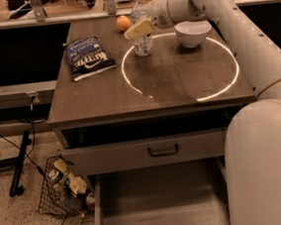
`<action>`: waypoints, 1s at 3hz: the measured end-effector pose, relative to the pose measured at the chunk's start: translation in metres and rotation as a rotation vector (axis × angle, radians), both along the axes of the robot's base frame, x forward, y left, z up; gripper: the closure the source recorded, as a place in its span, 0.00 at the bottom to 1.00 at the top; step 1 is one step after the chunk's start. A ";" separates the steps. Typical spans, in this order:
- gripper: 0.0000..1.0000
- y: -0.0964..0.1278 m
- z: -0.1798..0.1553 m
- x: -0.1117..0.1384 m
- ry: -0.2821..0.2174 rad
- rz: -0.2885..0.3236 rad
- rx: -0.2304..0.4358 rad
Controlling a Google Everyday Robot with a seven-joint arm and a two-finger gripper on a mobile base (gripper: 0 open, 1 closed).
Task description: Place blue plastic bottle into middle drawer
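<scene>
Gripper (139, 28) at blue plastic bottle (143, 45), hemmed between orange (123, 22) and white bowl (193, 32).

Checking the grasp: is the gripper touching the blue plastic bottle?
Cannot tell: camera view shows the gripper overlapping the blue plastic bottle, contact hidden.
</scene>
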State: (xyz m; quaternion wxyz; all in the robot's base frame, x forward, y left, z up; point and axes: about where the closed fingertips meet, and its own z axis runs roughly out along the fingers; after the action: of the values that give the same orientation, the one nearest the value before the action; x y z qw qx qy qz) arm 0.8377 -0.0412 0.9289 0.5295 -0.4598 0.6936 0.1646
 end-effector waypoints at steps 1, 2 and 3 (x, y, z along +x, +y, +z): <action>0.45 -0.001 0.002 -0.003 0.013 0.000 0.034; 0.68 0.006 0.004 -0.033 0.070 0.061 0.067; 0.92 0.018 0.008 -0.081 0.138 0.157 0.116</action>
State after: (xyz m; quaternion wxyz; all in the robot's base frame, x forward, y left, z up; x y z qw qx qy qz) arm 0.7571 -0.0234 0.9364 0.4917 -0.4689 0.6795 0.2770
